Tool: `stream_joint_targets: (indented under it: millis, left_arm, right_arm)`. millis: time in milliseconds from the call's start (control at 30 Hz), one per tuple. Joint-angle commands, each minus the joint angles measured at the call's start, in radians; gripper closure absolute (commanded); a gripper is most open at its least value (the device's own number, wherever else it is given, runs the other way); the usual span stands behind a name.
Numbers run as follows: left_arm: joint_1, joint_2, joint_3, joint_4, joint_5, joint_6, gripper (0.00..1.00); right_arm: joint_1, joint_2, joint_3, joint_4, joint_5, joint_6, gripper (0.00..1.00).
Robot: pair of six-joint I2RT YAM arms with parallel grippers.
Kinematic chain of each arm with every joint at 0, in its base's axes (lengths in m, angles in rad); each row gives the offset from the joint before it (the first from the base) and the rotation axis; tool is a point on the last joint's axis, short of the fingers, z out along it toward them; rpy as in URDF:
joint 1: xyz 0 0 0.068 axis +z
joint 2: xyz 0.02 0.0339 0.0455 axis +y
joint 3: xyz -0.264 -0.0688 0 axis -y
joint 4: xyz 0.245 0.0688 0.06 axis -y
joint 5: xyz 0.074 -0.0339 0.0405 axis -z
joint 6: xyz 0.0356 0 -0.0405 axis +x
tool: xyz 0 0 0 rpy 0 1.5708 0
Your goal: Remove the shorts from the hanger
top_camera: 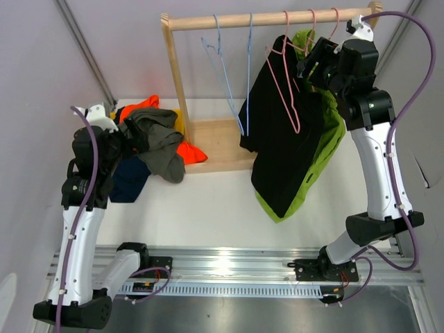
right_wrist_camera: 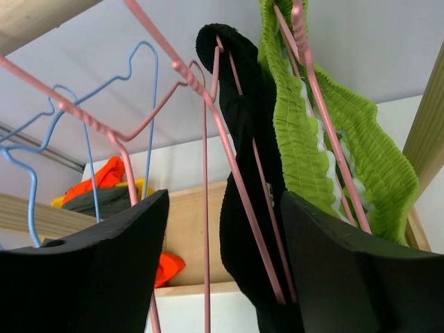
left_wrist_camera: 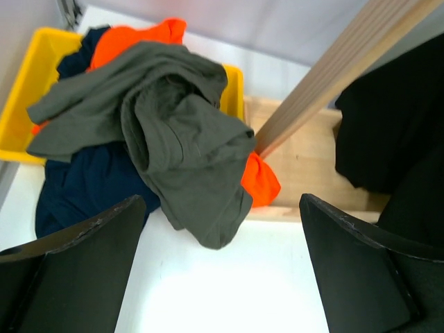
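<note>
Since all five pairs of shorts are soft, light cloth that sags and slips, I judge a thick waistband the place to pinch, not a loose leg. On the wooden rack (top_camera: 208, 147) two pairs hang from pink hangers (right_wrist_camera: 206, 208): the black shorts (top_camera: 277, 139), with the lime green shorts (top_camera: 320, 161) just behind. Three lie heaped at the yellow bin (left_wrist_camera: 28, 90): the olive-grey shorts (left_wrist_camera: 180, 139), the navy shorts (left_wrist_camera: 83, 187) and the orange shorts (left_wrist_camera: 132, 35). Two blue hangers (top_camera: 248, 76) hang bare. My right jaws stand apart around the black waistband; my left jaws gape wide over the heap.

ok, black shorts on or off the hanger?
On: black shorts are draped over a pink hanger hooked on the rail, beside the green pair.
</note>
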Motion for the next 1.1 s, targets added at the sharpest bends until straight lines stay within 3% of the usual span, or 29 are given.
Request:
stream_joint_targets:
  millis: [0, 33, 200, 333, 433, 467, 533, 600, 767, 933, 1067]
  left_arm:
    - [-0.007, -0.029, -0.014, 0.028, 0.043, -0.008, 0.01]
    - [-0.007, -0.031, -0.018, 0.028, 0.043, -0.008, 0.01]
    - [-0.015, -0.042, -0.023, 0.031, 0.046, -0.011, 0.01]
    - [-0.021, -0.040, -0.034, 0.036, 0.077, -0.016, 0.01]
    - [-0.029, -0.048, -0.043, 0.041, 0.081, -0.022, 0.01]
    - [-0.032, -0.049, -0.043, 0.042, 0.086, -0.024, 0.01]
    - [-0.047, -0.055, -0.038, 0.044, 0.112, -0.025, 0.01]
    - [-0.088, -0.057, -0.012, 0.035, 0.139, -0.022, 0.01]
    - [-0.384, 0.003, 0.129, -0.061, -0.060, -0.039, 0.01]
    - [-0.621, 0.063, 0.212, -0.030, -0.094, -0.047, 0.01]
    - [-0.851, 0.155, 0.209, 0.097, -0.080, -0.001, 0.01]
  right_arm:
    - [-0.008, -0.003, -0.026, 0.090, -0.014, 0.010, 0.32]
    - [-0.008, -0.003, -0.039, 0.098, -0.016, 0.013, 0.34]
    - [-0.006, -0.003, -0.093, 0.133, -0.033, 0.036, 0.68]
    - [-0.008, -0.003, -0.097, 0.128, -0.040, 0.041, 0.70]
    - [-0.008, -0.006, -0.102, 0.128, -0.042, 0.035, 0.81]
    - [-0.008, -0.006, -0.099, 0.127, -0.043, 0.032, 0.91]
    - [-0.008, -0.006, -0.093, 0.127, -0.048, 0.032, 1.00]
    - [-0.009, -0.005, -0.076, 0.124, -0.054, 0.036, 1.00]
    - [-0.008, -0.006, 0.019, 0.104, -0.063, 0.061, 1.00]
    - [0.018, -0.016, 0.150, 0.020, -0.004, 0.065, 1.00]
    - [0.043, -0.054, 0.162, 0.001, 0.016, 0.070, 1.00]
